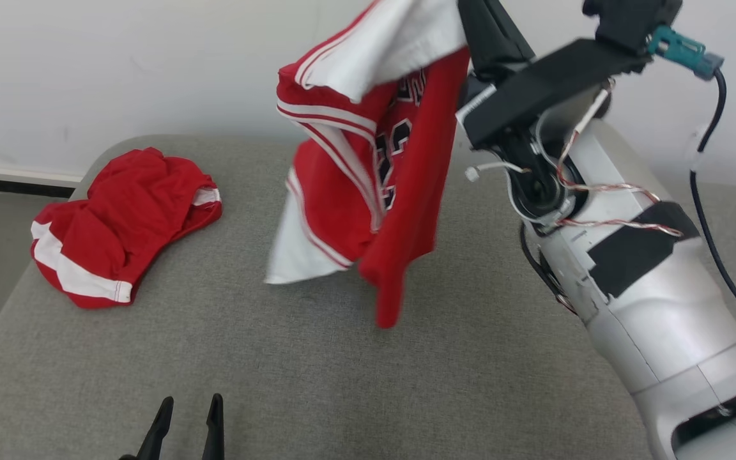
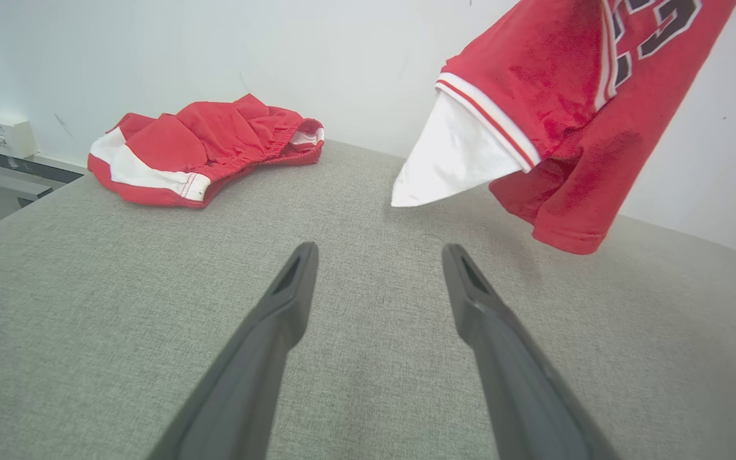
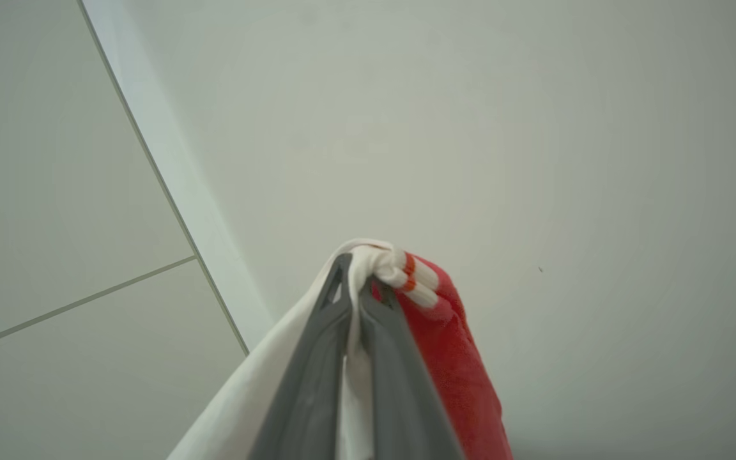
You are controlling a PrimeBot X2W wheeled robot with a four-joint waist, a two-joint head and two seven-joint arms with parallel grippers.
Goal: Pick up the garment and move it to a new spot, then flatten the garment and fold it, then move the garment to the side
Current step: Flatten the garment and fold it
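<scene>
hanging clear of the grey padded surface [image 1: 406, 383], the red jersey [image 1: 368, 172] is held up at the top of the head view by the right gripper [image 3: 354, 278]. right wrist view: its two dark fingers are pressed together with a bunched white-and-red striped edge pinched between them, white lining falling on one side and red cloth on the other, so the jaws are closed on the jersey. the pinch sits on a trimmed edge, probably an armhole or neck band, so the cloth drapes from one point in a loose twisted column, black lettering partly showing and a white inner panel poking out toward the left. the lowest red corner hangs above the surface, not touching as far as i can tell. judgement: this is the pick-up-and-move step; a high lift frees the cloth from the surface before carrying it to a new spot. flattening and folding not yet begun. the left gripper [image 2: 377, 255] sits low near the front edge, fingers wide apart and empty, pointing toward the hanging hem; likely placed to take a second corner. red shorts [image 1: 122, 223] with white trim lie crumpled at the far left corner, well apart from the jersey. risk: a one-point hold gives a twisted drop, so spreading will likely need both grippers.
</scene>
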